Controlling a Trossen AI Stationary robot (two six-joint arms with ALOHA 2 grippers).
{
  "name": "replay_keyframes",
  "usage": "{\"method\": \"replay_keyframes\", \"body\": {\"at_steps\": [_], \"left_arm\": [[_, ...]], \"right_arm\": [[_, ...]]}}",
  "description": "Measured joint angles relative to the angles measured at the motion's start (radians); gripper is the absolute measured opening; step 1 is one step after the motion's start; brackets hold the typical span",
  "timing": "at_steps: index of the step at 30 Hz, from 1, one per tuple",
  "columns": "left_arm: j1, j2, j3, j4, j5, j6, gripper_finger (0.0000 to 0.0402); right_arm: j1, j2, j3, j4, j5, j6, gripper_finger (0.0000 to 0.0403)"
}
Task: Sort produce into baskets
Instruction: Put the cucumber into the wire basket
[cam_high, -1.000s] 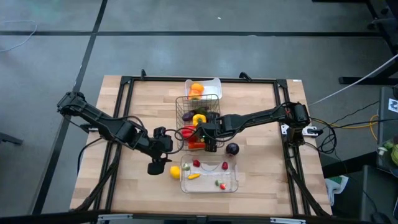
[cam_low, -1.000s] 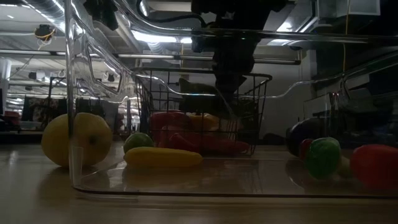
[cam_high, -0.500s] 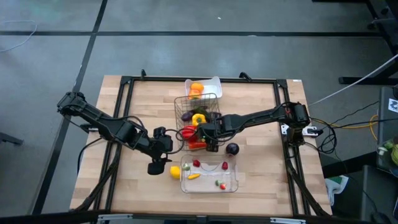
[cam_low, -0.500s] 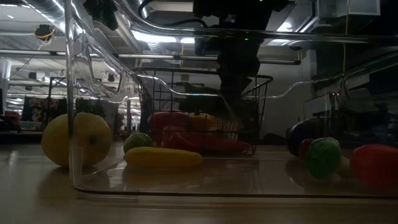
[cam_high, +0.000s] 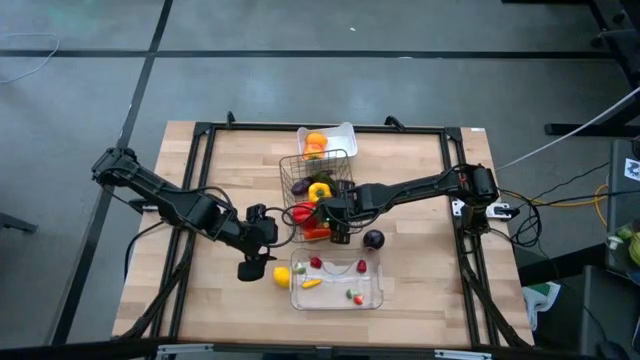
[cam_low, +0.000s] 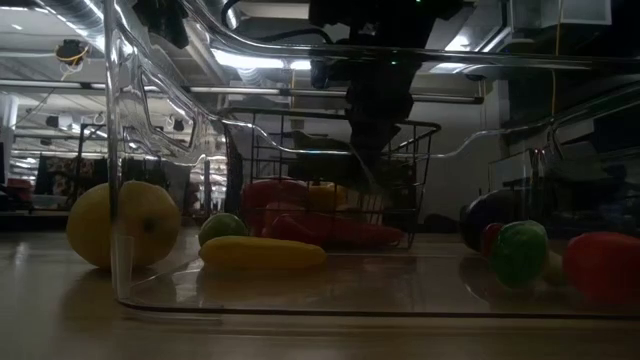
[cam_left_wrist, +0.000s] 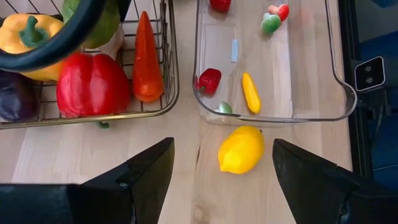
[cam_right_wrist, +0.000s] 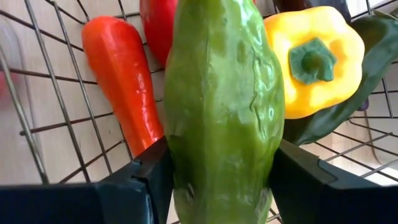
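My right gripper (cam_high: 335, 222) hangs over the near side of the wire basket (cam_high: 318, 170), shut on a green cucumber (cam_right_wrist: 221, 93). Below it in the basket lie a carrot (cam_right_wrist: 121, 81), a red pepper (cam_left_wrist: 92, 84) and a yellow pepper (cam_right_wrist: 314, 59). My left gripper (cam_left_wrist: 224, 180) is open above the table left of the clear tray (cam_high: 372, 297). A lemon (cam_left_wrist: 241, 149) lies on the wood just ahead of its fingers. The clear tray holds a few small pieces. An orange (cam_high: 316, 142) lies in the white tray (cam_high: 343, 132). My right gripper pinches the cucumber between its two fingers (cam_right_wrist: 140, 177), which press on its two long sides (cam_right_wrist: 177, 165). The fingers slant down from above, and the cucumber lies across them, its free end sticking out sideways over the basket. Whether that end touches the produce below, I cannot tell.
A purple eggplant (cam_high: 373, 239) lies on the table right of the basket, by the clear tray's far edge. A black frame (cam_high: 200, 140) runs round the tabletop. Bare wood shows on the table's left and right sides.
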Motion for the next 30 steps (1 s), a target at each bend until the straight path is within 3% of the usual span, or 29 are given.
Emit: {"method": "replay_keyframes", "body": {"at_steps": [14,24,30], "left_arm": [[0.000,0.000,0.000,0.000,0.000,-0.004,0.0267],[0.000,0.000,0.000,0.000,0.000,-0.001,0.0267],[0.000,0.000,0.000,0.000,0.000,0.000,0.0267]], "right_arm": [[-0.003,0.000,0.000,0.020,0.017,0.002,0.0217],[-0.021,0.000,0.001,0.008,-0.019,-0.004,0.0348],[-0.020,-0.022,0.024,-0.059,-0.019,-0.004,0.0384]]}}
